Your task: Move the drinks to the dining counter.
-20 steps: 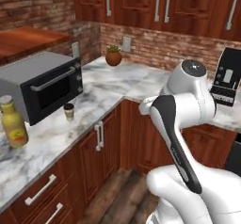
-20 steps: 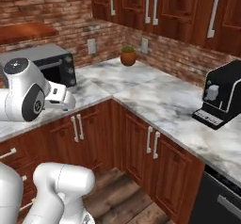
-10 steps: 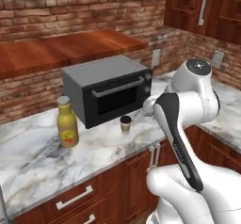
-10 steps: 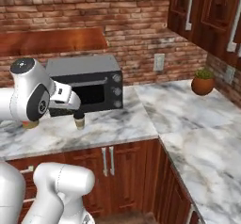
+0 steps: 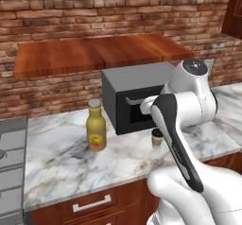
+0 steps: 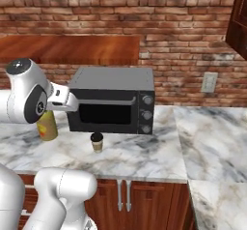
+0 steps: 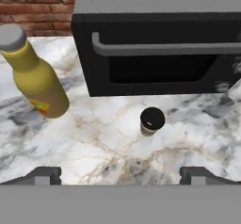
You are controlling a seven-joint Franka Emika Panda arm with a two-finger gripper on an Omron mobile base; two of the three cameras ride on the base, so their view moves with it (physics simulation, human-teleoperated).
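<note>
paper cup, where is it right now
The paper cup stands on the marble worktop just in front of the microwave. In the hand view, the yellow bottle stands apart to its left.

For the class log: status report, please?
Gripper open, empty, above worktop. Paper cup and yellow bottle standing apart before microwave. Nothing between gripper and cup.
</note>
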